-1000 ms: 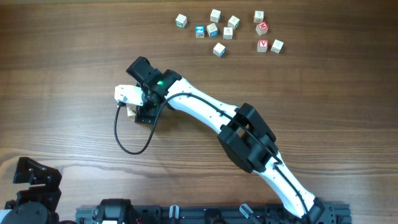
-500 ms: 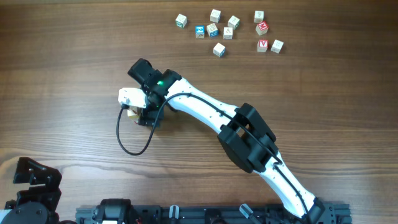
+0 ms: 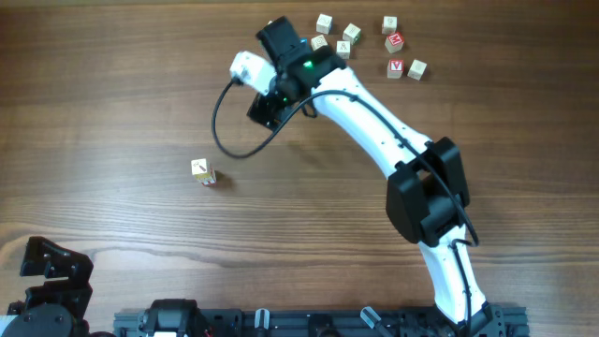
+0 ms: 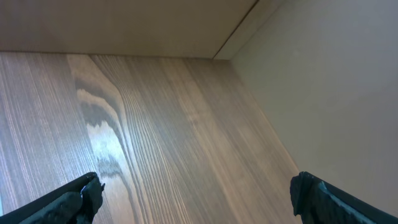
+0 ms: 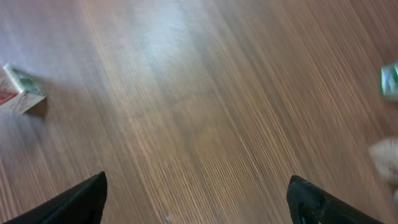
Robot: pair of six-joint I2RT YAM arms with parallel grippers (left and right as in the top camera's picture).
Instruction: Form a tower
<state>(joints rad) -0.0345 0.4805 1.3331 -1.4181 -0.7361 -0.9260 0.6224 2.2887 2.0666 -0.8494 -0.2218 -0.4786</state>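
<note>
Right claw point(image 5: 196, 182) spread, empty, only fingertips point(image 5: 81, 200) in view; tower point(image 5: 22, 90) clipped at frame edge, far cubes point(image 5: 390, 81) blurred.

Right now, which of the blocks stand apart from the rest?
The tower: it stands alone at mid-table, while the loose cubes all cluster along the far edge.

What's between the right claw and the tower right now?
Only bare table: in the overhead view, nothing sits between the right claw and the tower, though the arm's black cable loops across that stretch.
</note>
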